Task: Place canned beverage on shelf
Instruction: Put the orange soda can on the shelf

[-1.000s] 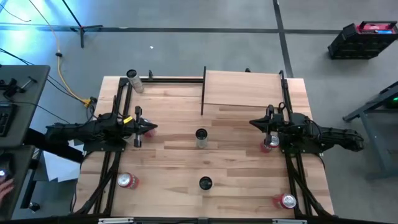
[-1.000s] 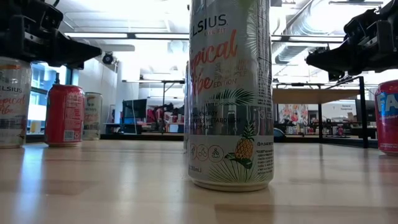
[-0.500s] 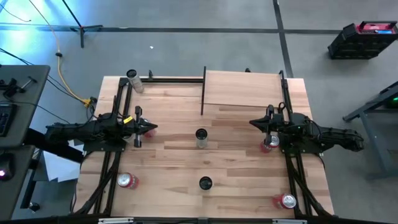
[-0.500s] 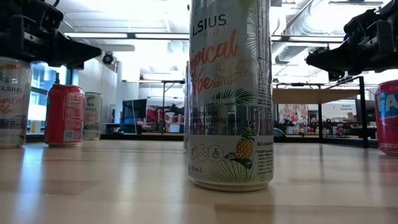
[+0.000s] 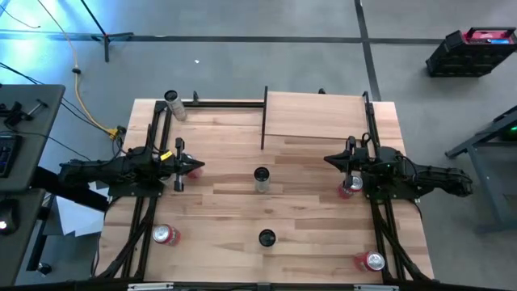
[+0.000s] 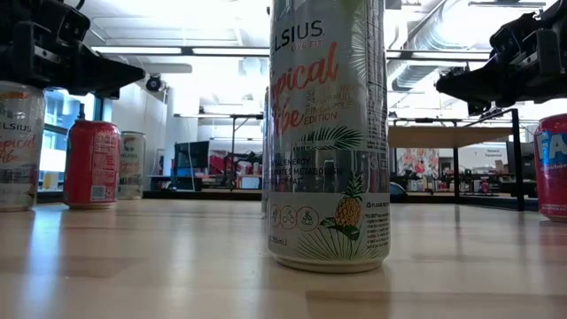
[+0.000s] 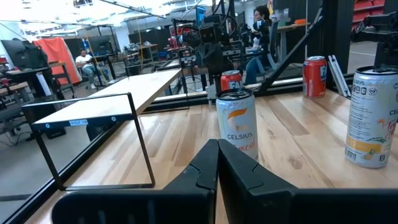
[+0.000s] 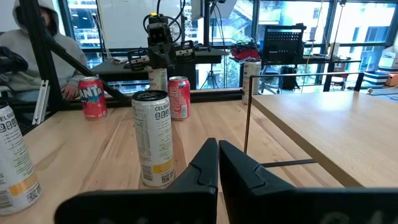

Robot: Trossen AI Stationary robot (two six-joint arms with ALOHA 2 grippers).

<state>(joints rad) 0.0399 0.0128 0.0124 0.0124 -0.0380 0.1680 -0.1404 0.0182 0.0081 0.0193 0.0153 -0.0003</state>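
The shelf (image 5: 319, 115), a pale board with thin black uprights, stands at the table's far right. A tall Celsius can (image 5: 261, 179) stands upright at the table's middle, between my two grippers; it shows in the left wrist view (image 7: 237, 124) and the right wrist view (image 8: 154, 138). My left gripper (image 5: 196, 166) is shut and empty, above the table left of that can. My right gripper (image 5: 329, 159) is shut and empty, right of it, near the shelf's near edge.
A second tall can (image 5: 266, 238) stands near the front edge, filling the low view (image 6: 328, 133). Red cans stand near left (image 5: 166, 235), near right (image 5: 373, 261) and under my right arm (image 5: 349, 186). Another tall can (image 5: 173, 103) stands at the far left corner.
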